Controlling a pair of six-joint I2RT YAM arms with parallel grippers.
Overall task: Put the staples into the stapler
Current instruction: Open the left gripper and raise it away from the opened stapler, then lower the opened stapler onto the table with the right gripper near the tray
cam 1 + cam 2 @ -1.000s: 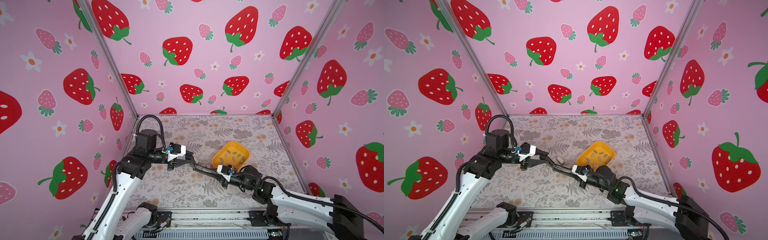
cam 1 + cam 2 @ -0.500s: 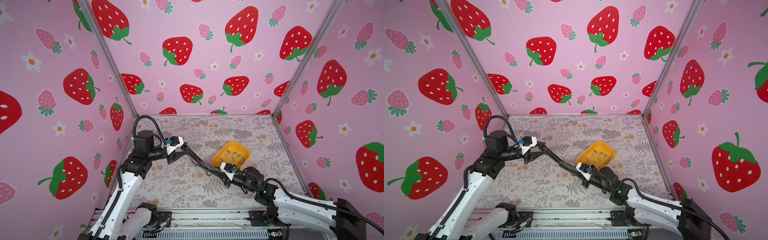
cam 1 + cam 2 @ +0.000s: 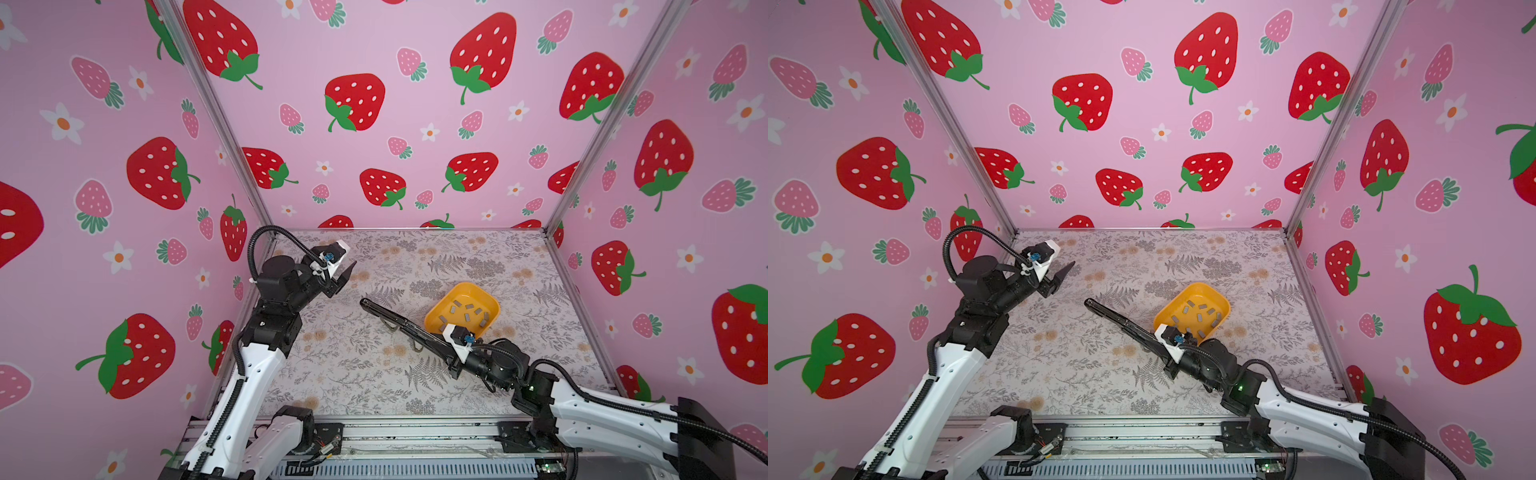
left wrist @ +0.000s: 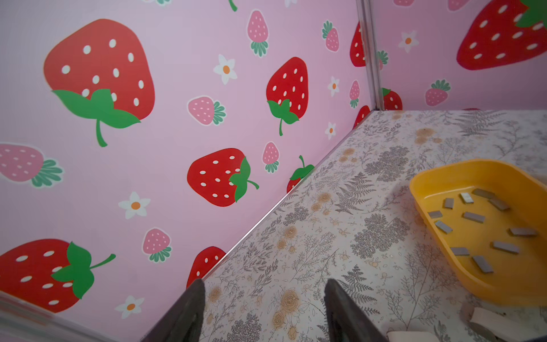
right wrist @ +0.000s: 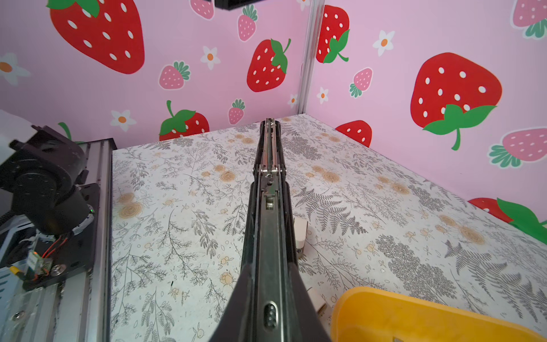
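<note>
my right gripper (image 5: pixel 270 270) clamps the stapler (image 3: pixel 392 321) just beside the yellow tray (image 3: pixel 465 286) of loose staples (image 3: pixel 469 306); my left gripper (image 4: pixel 265 285) gapes empty.

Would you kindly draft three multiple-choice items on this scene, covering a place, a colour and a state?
1. Where do the staples lie? A in a jar; B in the tray; C in a bag.
2. What colour is the tray? A yellow; B blue; C white.
3. How is the right gripper? A open, empty; B shut on the stapler; C shut on a pen.
Key: 1 B: grey strips dot its floor. 2 A: its rim is yellow. 3 B: its fingers clamp the black body in the right wrist view.
</note>
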